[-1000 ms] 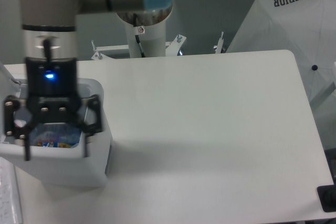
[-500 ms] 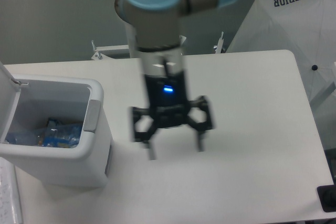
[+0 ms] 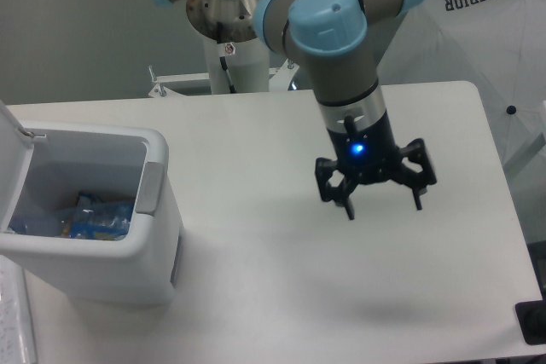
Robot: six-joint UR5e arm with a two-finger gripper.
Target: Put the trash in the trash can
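Note:
The trash can (image 3: 158,249) is a white bin at the table's left with a grey panel (image 3: 152,187) on its side; its lid (image 3: 10,138) stands open. Inside it lie a blue-and-yellow packet (image 3: 101,217) and, further left, a pale bluish clear piece (image 3: 24,225) that looks like trash, though its shape is unclear. I see no trash on the table. My gripper (image 3: 384,209) hangs well right of the can, above the right-middle of the table. It points down and is open, with nothing between its fingers.
A white umbrella (image 3: 478,49) marked SUPERIOR leans off the table's back right corner. The robot's base column (image 3: 237,61) stands behind the back edge. A small black object (image 3: 533,323) sits at the front right corner. A pale ribbed strip (image 3: 13,321) lies front left.
The gripper has left the space above the trash can and swept right across the table to its right-middle. It stays open and empty throughout.

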